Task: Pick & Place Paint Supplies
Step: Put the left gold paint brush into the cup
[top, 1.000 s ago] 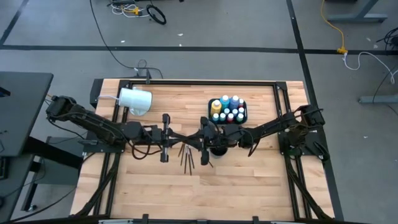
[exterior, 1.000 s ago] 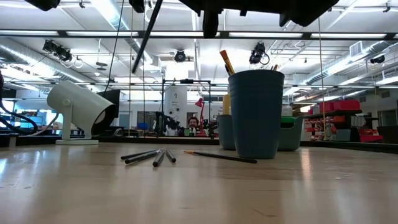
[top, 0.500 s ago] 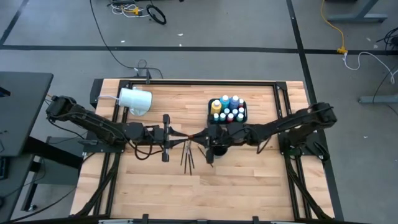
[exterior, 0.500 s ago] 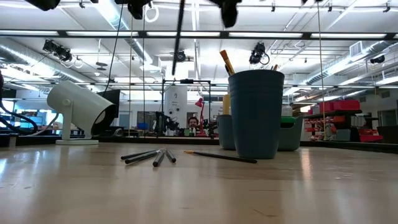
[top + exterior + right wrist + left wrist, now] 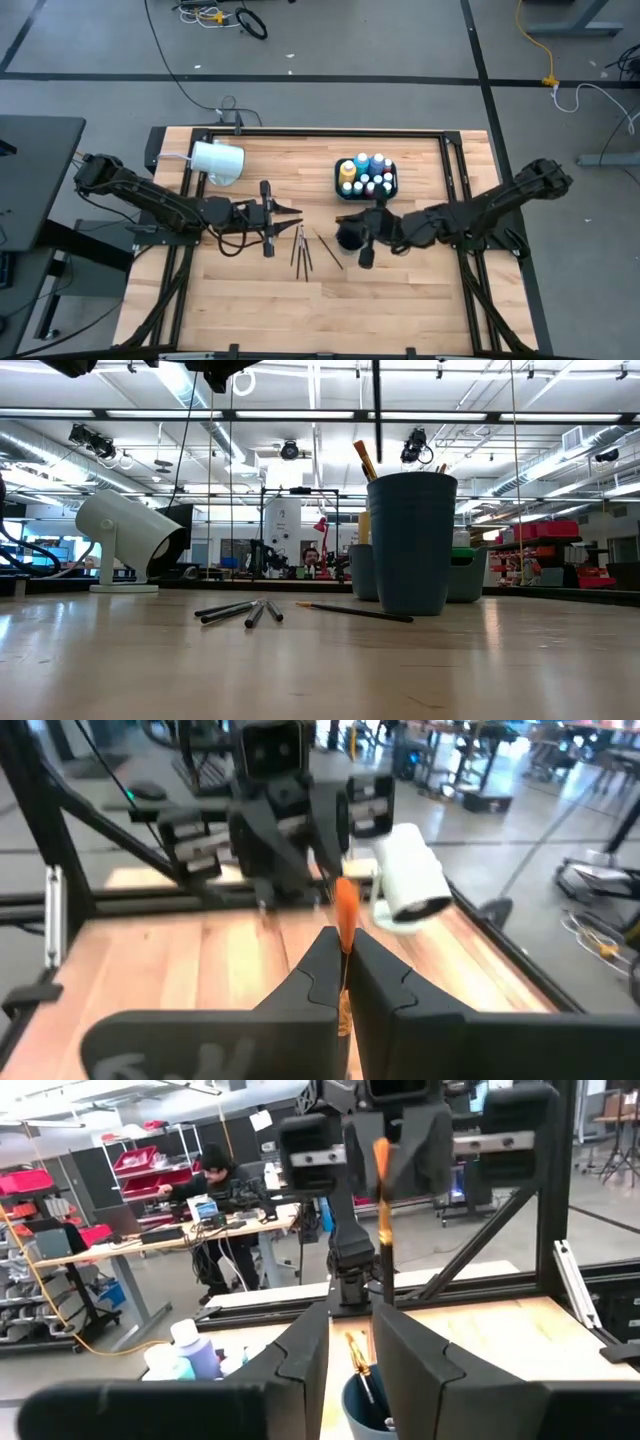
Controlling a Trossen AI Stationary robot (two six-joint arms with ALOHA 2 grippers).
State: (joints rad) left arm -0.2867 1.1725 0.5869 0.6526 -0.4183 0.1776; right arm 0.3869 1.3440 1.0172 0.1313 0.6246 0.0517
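Above the wooden surface (image 5: 400, 300) two dark arms are facing each other across its middle, and the right one is doing the work. The right gripper (image 5: 343, 972) is hovering over the dark cup (image 5: 412, 540), its fingers pressing together on a thin brush (image 5: 377, 405), orange bristles pointing up and the handle hanging straight down. From table height that handle is hanging above the cup's mouth, close to the rim on the side of the loose brushes rather than over its centre, so the drop appears to be turning on one thing: the brush's long axis is standing upright and the opening is lying directly beneath the fingers, with little margin at that rim. Some brushes are already leaning inside the cup.

The left gripper (image 5: 350, 1348) is waiting just short of the cup, level with its partner, fingers standing apart and gripping nothing. Behind the cup the paint bottles (image 5: 366, 177) are sitting packed in their dark tray. The remaining brushes (image 5: 240, 610) are lying flat on the surface between the two arms, handles running roughly across the line joining the grippers, one of them apart from the bunch and nearer the cup; the left arm is looking the nearer to that bunch, though only slightly
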